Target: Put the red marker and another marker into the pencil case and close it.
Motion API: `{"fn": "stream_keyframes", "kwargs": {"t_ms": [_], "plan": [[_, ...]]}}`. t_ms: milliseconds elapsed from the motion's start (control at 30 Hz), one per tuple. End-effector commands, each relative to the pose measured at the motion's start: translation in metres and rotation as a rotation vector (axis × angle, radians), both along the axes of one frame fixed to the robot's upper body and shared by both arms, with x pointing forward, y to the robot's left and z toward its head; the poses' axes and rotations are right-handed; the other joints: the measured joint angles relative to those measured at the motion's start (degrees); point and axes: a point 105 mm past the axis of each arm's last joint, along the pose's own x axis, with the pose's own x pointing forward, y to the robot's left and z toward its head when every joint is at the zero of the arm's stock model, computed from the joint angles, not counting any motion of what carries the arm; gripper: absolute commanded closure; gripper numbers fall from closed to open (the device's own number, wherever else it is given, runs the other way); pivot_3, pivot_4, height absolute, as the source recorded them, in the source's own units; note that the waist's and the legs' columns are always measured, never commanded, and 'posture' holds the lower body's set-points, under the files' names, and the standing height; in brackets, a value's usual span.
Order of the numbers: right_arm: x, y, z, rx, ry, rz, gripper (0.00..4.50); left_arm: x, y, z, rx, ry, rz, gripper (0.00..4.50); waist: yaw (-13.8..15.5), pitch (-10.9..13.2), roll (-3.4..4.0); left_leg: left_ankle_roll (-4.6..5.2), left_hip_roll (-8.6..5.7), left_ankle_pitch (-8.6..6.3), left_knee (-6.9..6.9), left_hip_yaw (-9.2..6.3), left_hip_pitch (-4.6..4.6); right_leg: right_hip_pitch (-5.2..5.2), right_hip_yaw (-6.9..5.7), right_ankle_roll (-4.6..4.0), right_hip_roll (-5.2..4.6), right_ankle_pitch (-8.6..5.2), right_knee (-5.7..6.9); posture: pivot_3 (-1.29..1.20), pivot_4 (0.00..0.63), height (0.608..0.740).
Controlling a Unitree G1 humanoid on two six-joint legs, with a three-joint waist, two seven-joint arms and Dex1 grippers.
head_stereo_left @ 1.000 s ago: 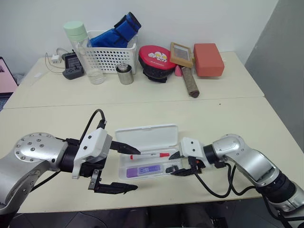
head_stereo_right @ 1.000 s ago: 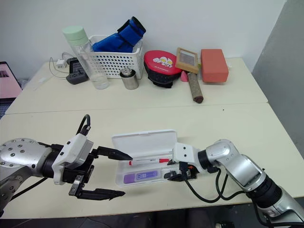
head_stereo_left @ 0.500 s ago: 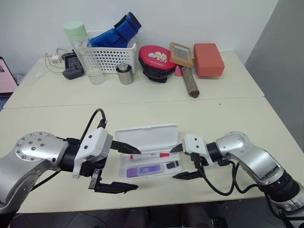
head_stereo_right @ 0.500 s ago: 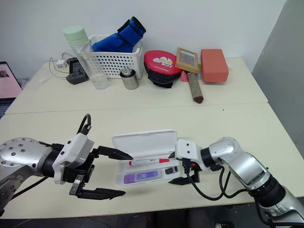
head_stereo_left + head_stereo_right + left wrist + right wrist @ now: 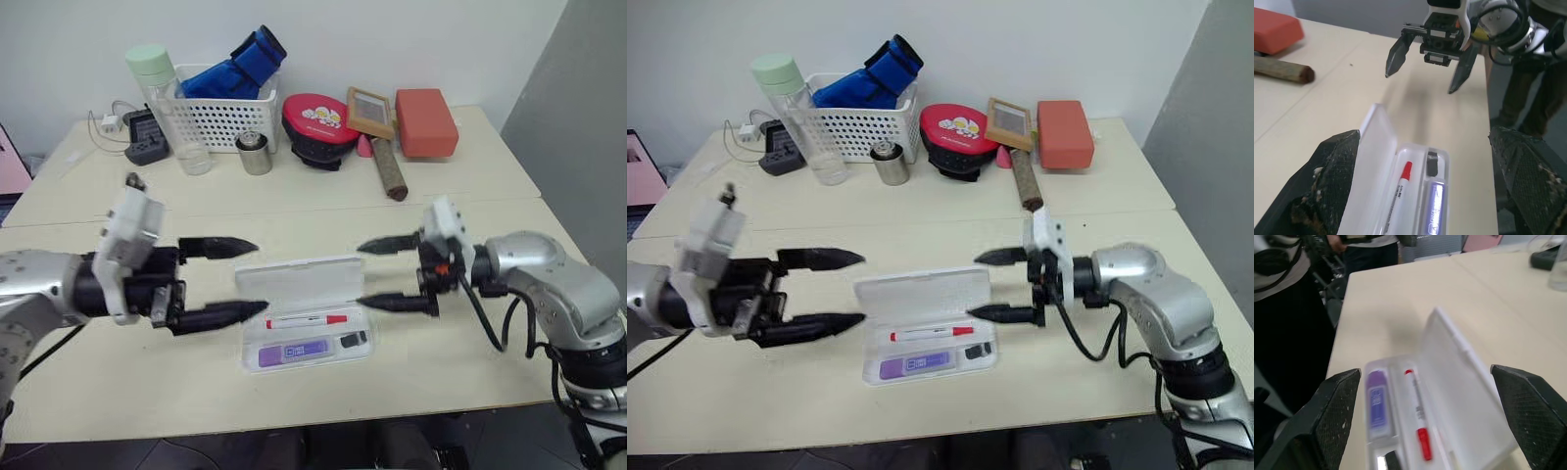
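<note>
Pencil case [image 5: 304, 284] lies open holding both markers, left claw [image 5: 240, 277] and right claw [image 5: 374, 273] gaping empty.

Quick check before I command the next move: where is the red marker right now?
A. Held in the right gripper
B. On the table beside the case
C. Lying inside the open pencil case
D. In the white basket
C: the red marker lies in the tray of the open pencil case, next to the purple highlighter, while the left gripper and right gripper are both open and empty.
</note>
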Motion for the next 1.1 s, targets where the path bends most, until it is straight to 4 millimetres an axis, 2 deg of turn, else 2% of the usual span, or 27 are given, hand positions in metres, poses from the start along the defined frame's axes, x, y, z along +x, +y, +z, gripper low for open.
{"fn": "stream_keyframes", "kwargs": {"t_ms": [33,100,233,367,633,667,767,933,1100], "plan": [[0.032,-0.005,0.0,-0.012,-0.029,-0.103,0.21,-0.002,0.01,0.005,-0.01,-0.023,0.052,0.0,0.01,0.01,0.01,0.0,-0.04,0.0,0.0,0.03,-0.02,-0.02,0.03,0.0,-0.03,0.0,0.0,0.0,0.15,0.74],[0.045,-0.005,0.001,0.001,-0.014,-0.133,0.53,-0.004,0.012,0.003,-0.014,-0.015,0.06,0.0,0.07,0.02,0.01,-0.01,-0.06,0.0,0.0,0.0,-0.05,-0.02,0.01,-0.01,-0.03,0.0,-0.02,0.0,0.15,0.74],[0.064,-0.004,-0.001,-0.001,-0.007,-0.166,1.55,-0.008,0.016,-0.005,-0.008,-0.006,0.094,0.0,-0.04,0.03,0.03,-0.02,-0.03,0.01,-0.02,0.05,-0.04,-0.07,0.07,-0.02,-0.03,0.01,-0.02,0.0,0.15,0.74],[0.068,-0.003,0.0,0.002,-0.002,-0.162,2.45,-0.011,0.017,-0.007,-0.007,-0.002,0.107,0.0,0.01,0.04,0.05,-0.02,-0.02,0.01,-0.03,0.03,-0.08,-0.09,0.07,-0.03,-0.03,0.0,-0.02,0.0,0.15,0.74],[0.075,0.009,-0.009,-0.024,0.019,-0.139,4.05,-0.016,0.02,-0.008,-0.007,0.0,0.138,0.0,-0.05,0.05,0.07,-0.02,0.0,0.01,-0.03,0.05,-0.05,-0.09,0.08,-0.07,-0.01,0.03,0.0,0.0,0.15,0.74],[0.077,0.011,-0.012,-0.033,0.021,-0.144,4.35,-0.016,0.02,-0.008,-0.008,0.001,0.14,0.0,-0.03,0.05,0.07,-0.02,0.0,0.01,-0.02,0.05,-0.05,-0.09,0.08,-0.07,-0.01,0.03,0.0,0.0,0.15,0.74],[0.08,0.012,-0.018,-0.048,0.022,-0.145,4.47,-0.017,0.019,-0.01,-0.002,0.005,0.139,0.0,-0.03,0.05,0.07,-0.02,-0.01,0.01,-0.02,0.04,-0.05,-0.08,0.08,-0.07,-0.02,0.03,0.0,0.0,0.15,0.74],[0.077,0.009,-0.011,-0.04,0.007,-0.135,4.47,-0.016,0.018,-0.01,-0.001,0.005,0.134,0.0,-0.01,0.06,0.09,-0.04,-0.01,0.02,-0.03,0.04,-0.07,-0.1,0.08,-0.08,-0.02,0.03,-0.01,0.0,0.15,0.74],[0.074,0.007,-0.012,-0.049,0.002,-0.134,4.47,-0.014,0.018,-0.01,-0.002,0.008,0.129,0.0,0.0,0.06,0.09,-0.03,-0.01,0.01,-0.03,0.04,-0.07,-0.1,0.08,-0.08,-0.02,0.03,-0.01,0.0,0.15,0.74]]}}
